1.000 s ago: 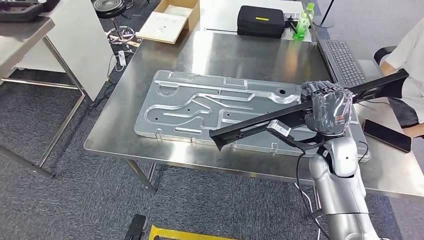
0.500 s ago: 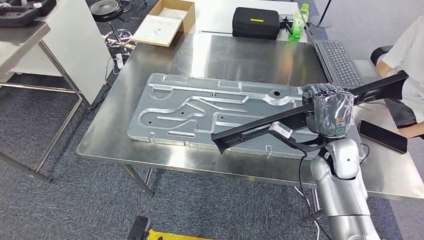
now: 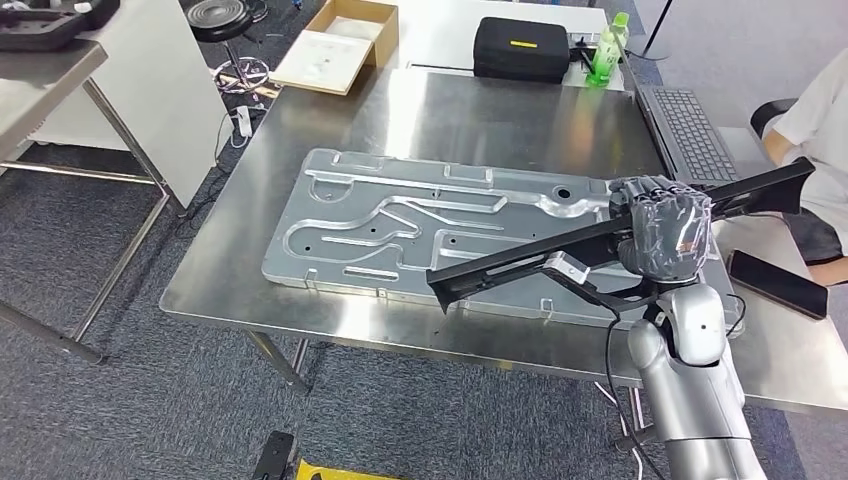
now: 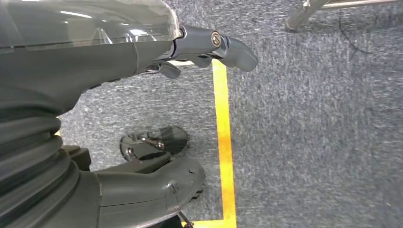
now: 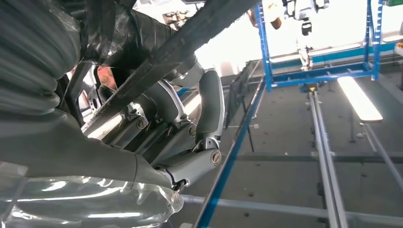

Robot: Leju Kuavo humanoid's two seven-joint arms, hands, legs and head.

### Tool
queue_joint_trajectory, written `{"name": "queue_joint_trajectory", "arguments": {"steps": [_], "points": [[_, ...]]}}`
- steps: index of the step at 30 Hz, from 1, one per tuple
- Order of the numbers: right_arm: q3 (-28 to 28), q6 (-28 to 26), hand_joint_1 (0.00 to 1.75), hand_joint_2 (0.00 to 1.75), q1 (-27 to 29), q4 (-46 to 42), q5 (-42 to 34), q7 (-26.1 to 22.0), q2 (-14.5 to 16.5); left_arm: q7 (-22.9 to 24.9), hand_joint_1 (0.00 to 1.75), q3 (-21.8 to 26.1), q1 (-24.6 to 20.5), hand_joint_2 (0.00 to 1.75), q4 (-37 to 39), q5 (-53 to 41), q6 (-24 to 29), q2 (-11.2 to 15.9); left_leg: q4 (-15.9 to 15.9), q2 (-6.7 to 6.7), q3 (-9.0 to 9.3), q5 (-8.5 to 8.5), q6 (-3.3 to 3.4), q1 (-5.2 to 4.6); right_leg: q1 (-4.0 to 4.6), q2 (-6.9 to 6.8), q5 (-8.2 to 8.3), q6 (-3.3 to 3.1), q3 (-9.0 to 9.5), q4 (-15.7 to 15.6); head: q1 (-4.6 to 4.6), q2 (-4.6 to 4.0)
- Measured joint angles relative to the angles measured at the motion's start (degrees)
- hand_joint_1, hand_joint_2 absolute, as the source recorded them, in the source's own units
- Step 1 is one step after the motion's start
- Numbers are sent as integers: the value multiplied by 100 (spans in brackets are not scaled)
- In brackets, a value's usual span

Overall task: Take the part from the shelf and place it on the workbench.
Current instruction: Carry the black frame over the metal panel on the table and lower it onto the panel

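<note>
While the right hand [image 3: 668, 232] grips the long black part [image 3: 520, 256] near its middle, the head view shows the carry almost done: the part hangs slantwise across the right half of the frame, its lower end at centre, its upper end rising toward the right edge. It is held over the steel workbench [image 3: 470, 110], above the near edge of the large stamped metal panel [image 3: 400, 225] lying there. Whether the part's low end touches the panel cannot be told. A black case [image 3: 520, 48] and a green bottle [image 3: 606, 45] stand at the top of the frame, a keyboard [image 3: 695, 125] at upper right, a phone [image 3: 777, 284] at right, and a person's sleeve [image 3: 815, 105] at the far right edge.

The step in hand, I judge, is the lowering. The next move calls for bringing the part down level onto bare bench or panel, then letting the fingers go without the long ends tipping or swinging toward the keyboard.

The left wrist view adds what the head view lacks: the left hand [image 4: 142, 114] hanging over grey carpet [image 4: 309, 118] and a yellow floor line [image 4: 223, 142], fingers apart, holding nothing.

The right wrist view looks up from behind the right hand [image 5: 157, 118]: its fingers are wrapped round the part [image 5: 190, 33] at upper left, with blue racking [image 5: 323, 71] beyond.
</note>
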Motion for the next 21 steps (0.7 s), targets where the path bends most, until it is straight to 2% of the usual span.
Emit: {"name": "queue_joint_trajectory", "arguments": {"steps": [2, 4, 6, 8, 9, 10, 11, 12, 13, 14, 15, 18, 20, 21], "points": [[3, -1, 175, 175, 5, -1, 2, 19, -18, 8, 0, 2, 0, 175, 0, -1, 27, 1, -10, -1, -4, -1, -58, -9, 11, 13, -23, -69, 5, -24, -4, 0], [9, -1, 175, 175, 6, -2, 3, 36, -34, 4, 0, 4, -4, 175, 0, -3, 50, 1, 93, 5, -36, -96, -111, -1, -4, 8, -17, -147, 25, -52, -5, 0], [16, -1, 175, 175, -1, -1, 5, 51, -47, -18, 0, 5, -5, 175, 0, -12, 43, -1, 613, 12, -265, -394, -140, 11, -4, -7, -19, -217, 52, -74, -5, 0], [28, 1, 175, 175, -2, 5, 7, 63, -53, -54, 0, 5, 7, 175, 0, -34, -36, -1, 1389, 13, -642, -707, -145, 13, 22, -14, -28, -251, 58, -71, -4, 0], [37, 1, 175, 175, -2, 10, 7, 68, -55, -72, 0, 5, 15, 175, 0, -43, -90, 0, 1623, 13, -767, -742, -140, 13, 35, -12, -32, -259, 63, -69, -5, 0], [46, 1, 175, 175, -2, 14, 7, 71, -57, -89, 0, 5, 21, 175, 0, -52, -135, 1, 1644, 13, -793, -664, -126, 12, 47, -8, -39, -264, 70, -66, -4, 0], [55, 1, 175, 175, -3, 16, 7, 73, -59, -104, 0, 4, 22, 175, 0, -58, -166, 1, 1440, 13, -711, -485, -101, 9, 58, -2, -60, -268, 83, -63, -5, 0], [62, 1, 175, 175, -4, 17, 7, 76, -61, -115, 0, 4, 21, 175, 0, -63, -184, 1, 1068, 13, -543, -260, -61, 0, 66, 3, -85, -269, 101, -61, -4, 0], [67, 1, 175, 175, -6, 17, 11, 79, -64, -120, 0, 3, 18, 175, 0, -73, -191, 3, 683, 17, -360, -98, -7, -14, 73, 3, -108, -262, 121, -57, -3, 0], [70, 1, 175, 175, -11, 16, 28, 77, -72, -124, 0, 2, 14, 175, 0, -84, -185, 3, 355, 22, -202, -6, 34, -31, 84, 5, -128, -244, 133, -48, -2, 0], [72, 1, 175, 175, -14, 4, 62, 55, -79, -125, 0, -1, 14, 175, 0, -99, -163, 4, 154, 26, -102, 26, 63, -50, 82, 2, -125, -214, 140, -45, -2, 0], [7, -2, 175, 175, -6, -226, 212, -449, -86, -103, 0, -20, 18, 175, 0, -168, -19, -3, -9, 29, -29, 47, 90, -65, 59, 1, -107, -114, 135, -59, -4, 0], [-116, -3, 175, 175, -11, -496, 222, -1008, -74, -88, 0, -41, 6, 175, 0, -221, 85, -16, -93, 29, 18, 83, 124, -36, 48, 2, -229, -61, 55, 120, -3, 0], [-185, -3, 175, 175, -19, -618, 209, -1205, -69, -79, 0, -53, -4, 175, 0, -237, 138, -25, -122, 31, 44, 90, 142, -22, 40, 3, -365, -34, -69, 377, -1, 0]]}}
